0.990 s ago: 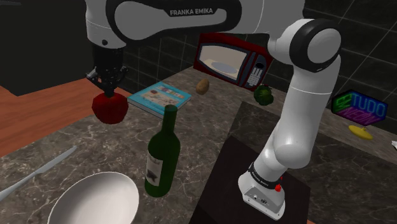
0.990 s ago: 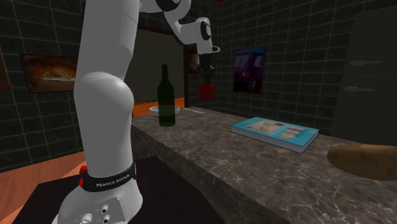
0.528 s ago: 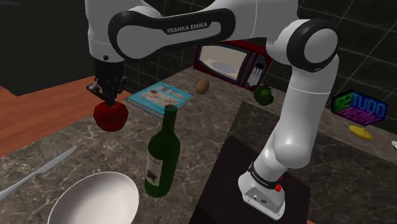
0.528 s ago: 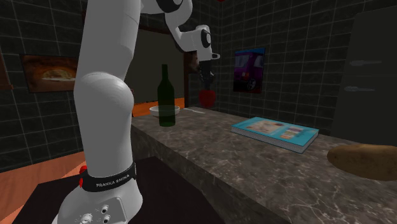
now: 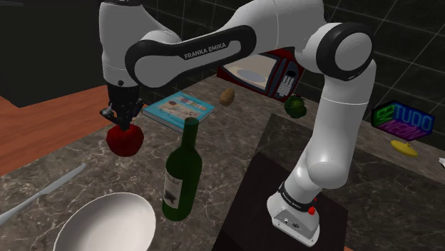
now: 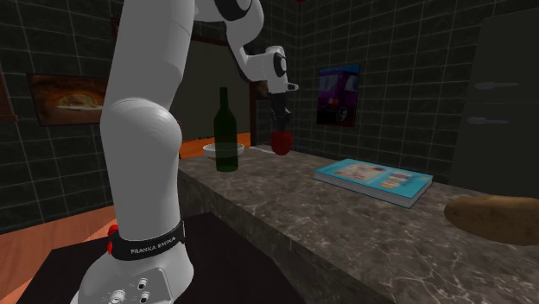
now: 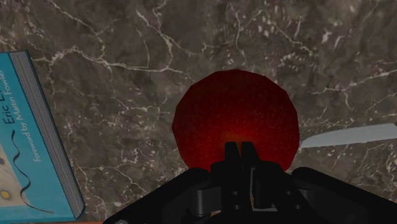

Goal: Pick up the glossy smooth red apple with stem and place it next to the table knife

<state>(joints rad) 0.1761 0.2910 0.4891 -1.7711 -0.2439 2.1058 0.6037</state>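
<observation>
While the jaws pinch the red apple (image 5: pixel 125 140) by its very top, it hangs just above the counter (image 5: pixel 107 171), near the knife (image 5: pixel 43 191). Thin grip: released high, it could bounce and roll away.

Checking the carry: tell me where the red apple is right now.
At the shoulder view's left, the red apple hangs from the gripper over the counter, between book and knife.

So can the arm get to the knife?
Probably yes: the gripper, holding the apple, hangs over bare counter, the knife lies close by, and the bottle stands off to the side.
</observation>
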